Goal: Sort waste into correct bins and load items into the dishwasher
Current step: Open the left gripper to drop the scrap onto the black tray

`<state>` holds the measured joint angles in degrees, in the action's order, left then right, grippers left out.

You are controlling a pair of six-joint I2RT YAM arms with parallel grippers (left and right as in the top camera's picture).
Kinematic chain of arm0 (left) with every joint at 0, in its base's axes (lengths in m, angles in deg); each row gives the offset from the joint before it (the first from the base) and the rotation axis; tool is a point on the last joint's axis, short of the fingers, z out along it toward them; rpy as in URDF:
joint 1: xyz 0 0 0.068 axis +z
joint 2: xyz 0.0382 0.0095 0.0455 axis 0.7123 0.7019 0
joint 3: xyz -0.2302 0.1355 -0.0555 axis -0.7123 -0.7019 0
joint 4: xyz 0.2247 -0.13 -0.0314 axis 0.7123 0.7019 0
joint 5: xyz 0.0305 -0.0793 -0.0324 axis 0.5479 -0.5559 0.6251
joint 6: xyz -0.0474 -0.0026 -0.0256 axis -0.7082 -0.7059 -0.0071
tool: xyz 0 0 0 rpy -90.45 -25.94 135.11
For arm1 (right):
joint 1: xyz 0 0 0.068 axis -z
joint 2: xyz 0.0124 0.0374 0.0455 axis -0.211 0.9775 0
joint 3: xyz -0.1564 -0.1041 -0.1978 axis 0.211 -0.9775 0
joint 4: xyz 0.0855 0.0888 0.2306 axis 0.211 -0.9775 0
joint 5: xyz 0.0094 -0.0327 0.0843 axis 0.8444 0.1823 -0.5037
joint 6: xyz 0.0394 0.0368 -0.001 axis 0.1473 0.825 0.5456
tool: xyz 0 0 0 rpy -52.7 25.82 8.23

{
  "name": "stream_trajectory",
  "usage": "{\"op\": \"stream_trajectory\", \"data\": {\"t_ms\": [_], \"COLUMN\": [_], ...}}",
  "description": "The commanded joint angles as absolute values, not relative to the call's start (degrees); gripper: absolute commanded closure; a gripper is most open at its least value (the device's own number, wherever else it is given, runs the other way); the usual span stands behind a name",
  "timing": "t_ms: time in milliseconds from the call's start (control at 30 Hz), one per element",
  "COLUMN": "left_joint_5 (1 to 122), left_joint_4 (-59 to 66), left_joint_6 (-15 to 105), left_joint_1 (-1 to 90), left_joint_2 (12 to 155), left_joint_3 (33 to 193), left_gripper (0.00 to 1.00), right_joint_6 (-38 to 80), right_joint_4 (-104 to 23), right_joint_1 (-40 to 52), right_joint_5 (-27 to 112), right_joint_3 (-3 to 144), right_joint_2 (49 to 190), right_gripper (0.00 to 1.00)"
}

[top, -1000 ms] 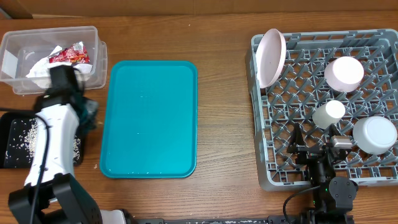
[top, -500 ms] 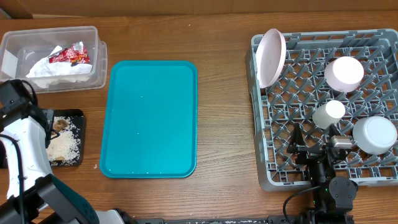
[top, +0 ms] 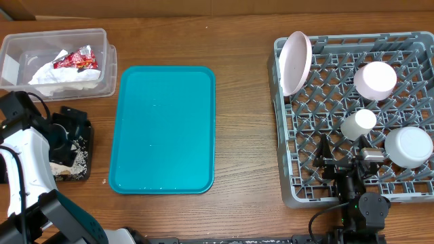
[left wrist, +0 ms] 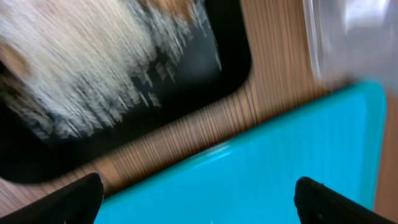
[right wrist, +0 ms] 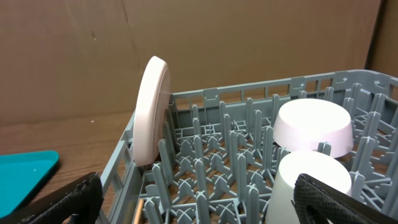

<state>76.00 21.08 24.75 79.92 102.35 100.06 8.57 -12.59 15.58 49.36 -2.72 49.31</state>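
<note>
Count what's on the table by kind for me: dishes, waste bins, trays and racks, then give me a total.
Dishes: 4 (plate, pale dish, cup, bowl)
Waste bins: 2 (clear tub, black tray)
Teal tray: 1
Grey rack: 1
Total: 8

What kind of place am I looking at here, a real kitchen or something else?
Most likely a robot test bench staged as a dish-clearing station, not a real kitchen. A grey dish rack, a teal tray and a clear tub sit on a bare wooden table, with a plain cardboard wall behind.
</note>
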Motion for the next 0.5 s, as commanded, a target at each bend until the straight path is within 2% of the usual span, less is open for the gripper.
{"op": "stream_trajectory", "data": {"t_ms": [0,267,467], "left_joint_5": [61.8,61.3,63.2], "left_joint_4": [24.7,35.4,43.2], "left_joint_6": [33.4,40.9,40.0], "left_joint_1": [79.9,79.9,79.9], "left_joint_2": [98.5,82.0,68.9], "left_joint_3": [101.0,97.1,88.6], "left_gripper": [0.0,0.0,0.0], "right_joint_6": [7.5,7.5,7.5], "right_joint_4": [-12.2,-12.2,-12.2], "right_joint_1": [15.9,15.9,15.9], "right_joint_5": [49.3,49.3,49.3], "right_joint_3": [-3.3,-3.3,-3.3], "right_joint_2": [48.7,48.7,48.7], "right_gripper": [0.0,0.0,0.0]}}
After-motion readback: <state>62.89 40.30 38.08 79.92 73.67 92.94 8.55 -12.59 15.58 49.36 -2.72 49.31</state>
